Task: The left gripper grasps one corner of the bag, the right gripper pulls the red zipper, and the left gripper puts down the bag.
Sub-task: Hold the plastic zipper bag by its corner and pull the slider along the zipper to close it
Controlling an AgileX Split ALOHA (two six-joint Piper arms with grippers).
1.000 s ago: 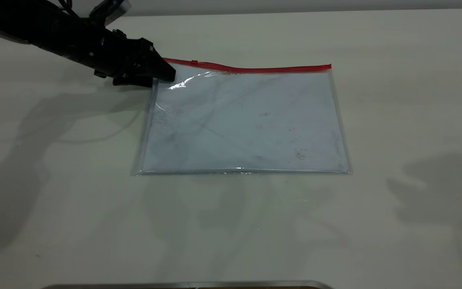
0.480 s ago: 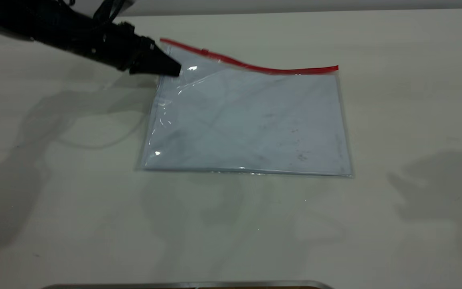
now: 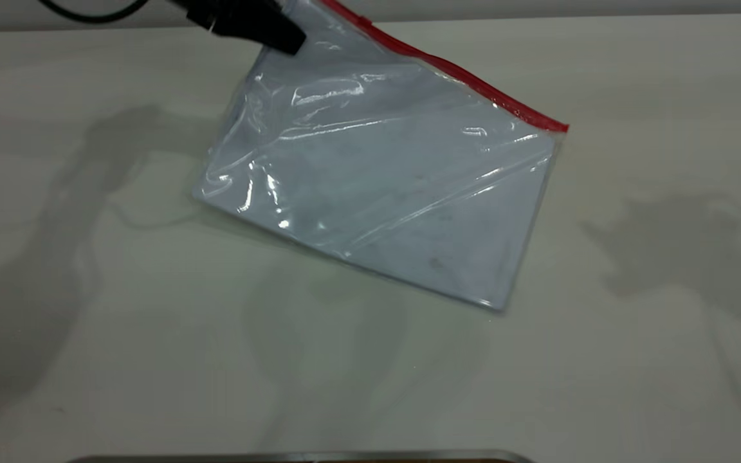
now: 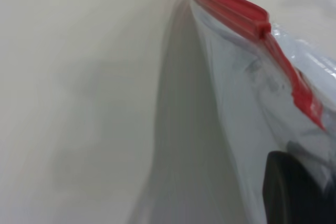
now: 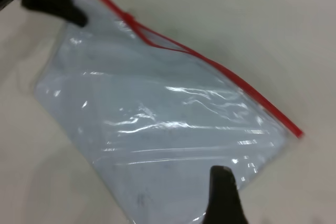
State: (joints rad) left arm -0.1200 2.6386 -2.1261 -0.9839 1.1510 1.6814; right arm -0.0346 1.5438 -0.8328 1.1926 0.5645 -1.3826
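The left gripper [image 3: 283, 38] sits at the top left of the exterior view, shut on the corner of the bag [image 3: 293, 13] at the left end of the red strip. It holds the bag [image 3: 383, 186] lifted and tilted, and the bag's lower edge is near the table. The red zipper [image 3: 473, 87] slopes down to the right; its slider tab [image 5: 131, 19] sits near the held end. In the left wrist view, the bag [image 4: 247, 129] and zipper [image 4: 247, 17] hang beside a dark finger [image 4: 294, 192]. The right gripper [image 5: 223, 192] hovers off to the right of the bag and is outside the exterior view.
The pale table [image 3: 602, 321] stretches all around the bag. A metal edge [image 3: 306, 456] lies along the near side. Arm shadows fall at the left and right of the table.
The left gripper has risen and moved back with the bag's corner. The bag has gone from lying flat to hanging tilted, with its left side off the table.
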